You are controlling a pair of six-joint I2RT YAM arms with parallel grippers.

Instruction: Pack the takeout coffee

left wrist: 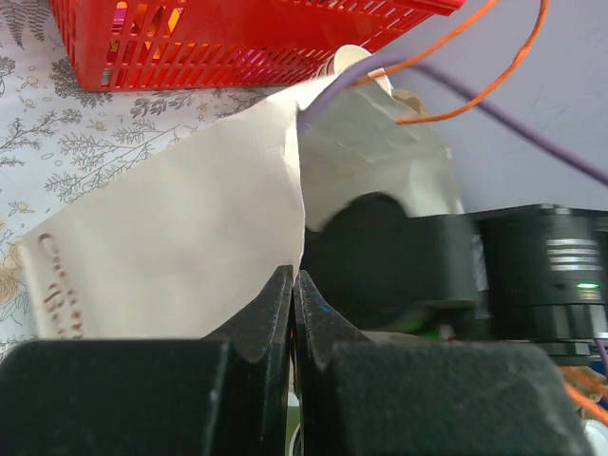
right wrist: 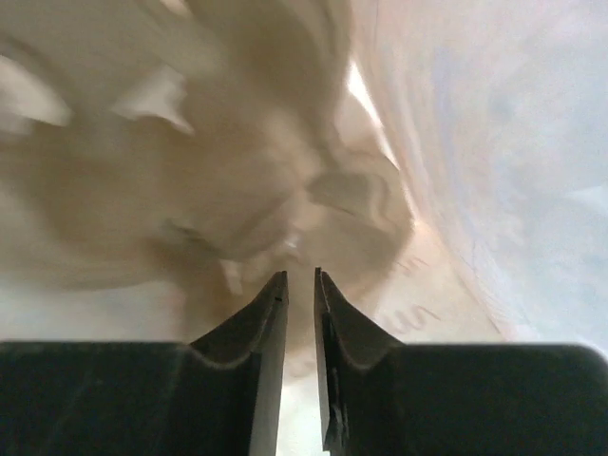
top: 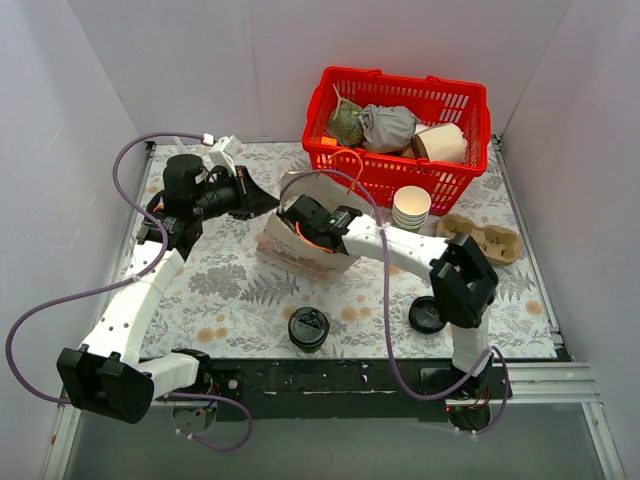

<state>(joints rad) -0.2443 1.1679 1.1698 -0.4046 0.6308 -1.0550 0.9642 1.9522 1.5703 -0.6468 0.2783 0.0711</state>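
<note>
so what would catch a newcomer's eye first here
A loaded red basket sits at the far right. Mid-table, the left tool pinches the edge of a paper bag while the right tool reaches inside it. The lidded coffee stands near the front edge.

Pale brown paper for the bag (top: 292, 250), matt and creased. Bright red plastic for the basket (top: 470, 105), smooth and a little shiny. Black plastic lid with a soft shine on the takeout coffee (top: 309, 328). Smooth cream paper for the stacked cups (top: 411, 207). Rough, dull brown card for the cup tray (top: 490, 240). Flat, matt flowery cover (top: 230, 290) over the table. Smooth white shells and matt black parts on the left arm (top: 135, 300) and the right arm (top: 400, 242).
</note>
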